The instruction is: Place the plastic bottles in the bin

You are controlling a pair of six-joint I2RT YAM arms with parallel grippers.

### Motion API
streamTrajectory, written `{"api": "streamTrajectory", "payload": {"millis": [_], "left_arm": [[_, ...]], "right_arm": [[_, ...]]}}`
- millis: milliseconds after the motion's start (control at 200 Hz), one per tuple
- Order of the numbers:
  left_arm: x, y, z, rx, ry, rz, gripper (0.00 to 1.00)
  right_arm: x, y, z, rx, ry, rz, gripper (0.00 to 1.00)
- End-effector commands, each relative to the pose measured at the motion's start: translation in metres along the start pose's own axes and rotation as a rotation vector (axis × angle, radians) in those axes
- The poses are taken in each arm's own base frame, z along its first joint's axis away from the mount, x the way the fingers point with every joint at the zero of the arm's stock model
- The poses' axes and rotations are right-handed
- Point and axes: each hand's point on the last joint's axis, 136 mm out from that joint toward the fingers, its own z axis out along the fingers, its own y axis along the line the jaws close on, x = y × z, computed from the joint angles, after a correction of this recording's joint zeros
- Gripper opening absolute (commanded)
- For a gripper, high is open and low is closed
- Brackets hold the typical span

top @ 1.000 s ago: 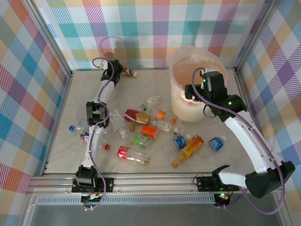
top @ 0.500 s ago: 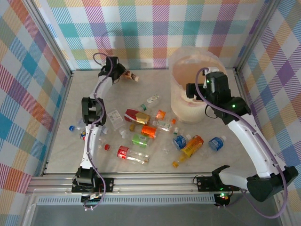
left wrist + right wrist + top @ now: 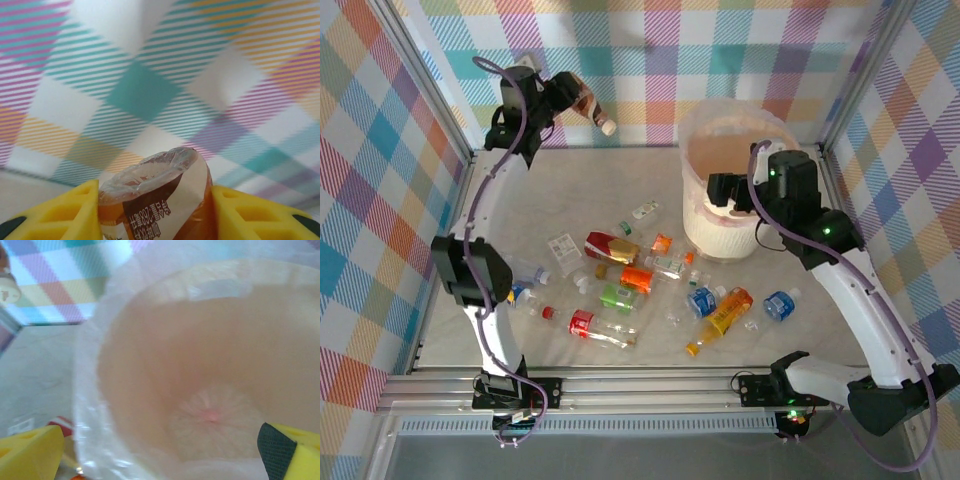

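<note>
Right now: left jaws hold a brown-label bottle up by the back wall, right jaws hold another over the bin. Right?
One thing is off: the right jaws are open and empty over the bin; in the right wrist view nothing sits between them. The left jaws do hold the brown-label bottle up by the back wall.

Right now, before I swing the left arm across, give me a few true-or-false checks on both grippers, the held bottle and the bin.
1. The left gripper is shut on a brown-labelled bottle. True.
2. That bottle hangs over the bin. False: it is held up by the back wall, well left of the bin.
3. The right gripper is open with nothing between its fingers. True.
4. The bin lies tipped on its side. False: it stands upright, mouth up.
5. Other bottles, such as the orange-labelled bottle, lie on the table. True.
</note>
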Motion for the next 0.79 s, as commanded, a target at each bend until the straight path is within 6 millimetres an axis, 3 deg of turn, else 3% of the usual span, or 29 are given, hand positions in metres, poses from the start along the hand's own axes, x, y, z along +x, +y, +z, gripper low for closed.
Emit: {"api": "streamTrajectory", "payload": {"millis": [0, 225, 515, 790], "left_arm": [[0.021, -0.033, -0.014, 0.113, 0.070, 0.051, 0.00], [0.026, -0.102, -0.063, 0.303, 0.077, 0.071, 0.00], [0.055, -0.167, -0.109, 0.470, 0.132, 0.109, 0.00], [0.070, -0.197, -0.129, 0.547, 0.157, 0.121, 0.00]], "right_arm": [[-0.029, 0.051, -0.013, -0.266, -0.050, -0.020, 1.00], [-0.044, 0.112, -0.018, -0.603, -0.005, -0.020, 0.96], [-0.047, 0.130, 0.011, -0.684, 0.042, -0.011, 0.87], [-0.047, 0.153, 0.025, -0.773, 0.065, -0.014, 0.85]]}}
